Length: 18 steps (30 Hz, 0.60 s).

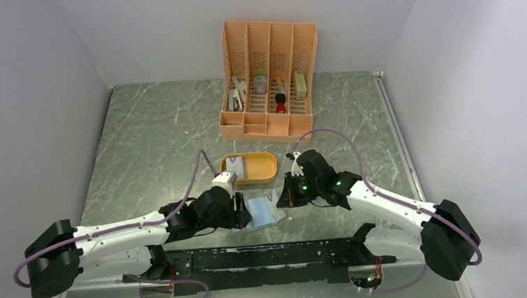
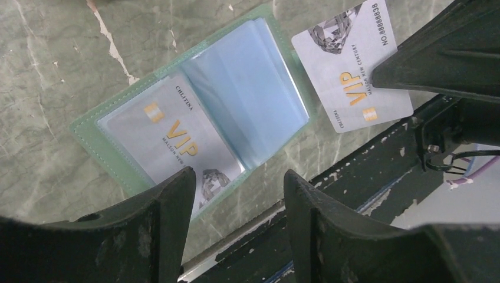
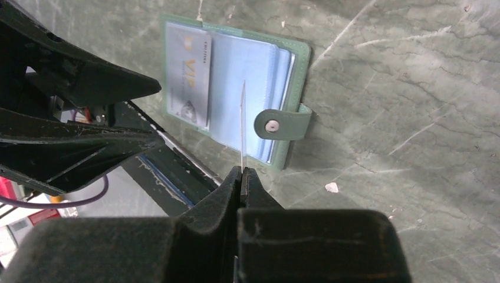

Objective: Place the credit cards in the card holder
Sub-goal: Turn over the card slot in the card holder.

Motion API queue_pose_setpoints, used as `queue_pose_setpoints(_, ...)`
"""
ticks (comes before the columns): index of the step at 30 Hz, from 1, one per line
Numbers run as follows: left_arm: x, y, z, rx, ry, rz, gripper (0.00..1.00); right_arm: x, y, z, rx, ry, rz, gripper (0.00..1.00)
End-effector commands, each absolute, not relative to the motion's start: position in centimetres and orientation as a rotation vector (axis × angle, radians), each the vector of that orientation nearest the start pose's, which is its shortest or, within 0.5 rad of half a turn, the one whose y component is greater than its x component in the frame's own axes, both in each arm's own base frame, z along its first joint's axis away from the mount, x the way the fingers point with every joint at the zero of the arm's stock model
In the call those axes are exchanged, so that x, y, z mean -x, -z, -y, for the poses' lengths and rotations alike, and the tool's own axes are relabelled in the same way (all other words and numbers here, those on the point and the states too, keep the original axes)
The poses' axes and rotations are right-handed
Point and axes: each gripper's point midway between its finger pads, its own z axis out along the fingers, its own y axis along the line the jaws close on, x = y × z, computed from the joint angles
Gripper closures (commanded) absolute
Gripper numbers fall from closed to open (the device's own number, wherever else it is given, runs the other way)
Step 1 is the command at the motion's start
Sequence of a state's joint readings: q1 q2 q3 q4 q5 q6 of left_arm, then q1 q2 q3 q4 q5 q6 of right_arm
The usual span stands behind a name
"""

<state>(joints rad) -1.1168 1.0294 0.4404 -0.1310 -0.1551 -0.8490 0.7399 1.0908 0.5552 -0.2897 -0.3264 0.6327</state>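
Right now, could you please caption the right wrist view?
Right hand pinches a credit card edge-on over the open card holder.

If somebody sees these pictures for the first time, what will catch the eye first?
The open green card holder lies at the near edge of the table between both arms, with one VIP card already in a pocket. The right tool pinches a second VIP card on edge over it, while the left tool hovers open.

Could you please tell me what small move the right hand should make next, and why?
Probably ease the right hand toward the open card holder, aiming its pinched VIP card at the empty clear pocket; the card hangs edge-on beside the holder, and a second card is already stowed inside.
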Motion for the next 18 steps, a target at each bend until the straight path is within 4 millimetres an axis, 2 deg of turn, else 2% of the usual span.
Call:
queue_pose_setpoints(1,-13.1,-7.4,27.8,-0.224,0.841,-2.382,0.39,-14.4,-6.9,-24.2,0.337,-0.976,-2.586,1.0)
queue_pose_setpoints(9,-13.6,-6.1,28.1,-0.233,0.777,-2.412,0.37,-13.3,-5.4,-23.8,0.344,-0.985,-2.637,1.0)
queue_pose_setpoints(18,-14.1,-6.3,28.9,-0.257,0.764,-2.41,0.37,-12.5,-5.1,-24.7,0.365,-1.025,-2.648,1.0)
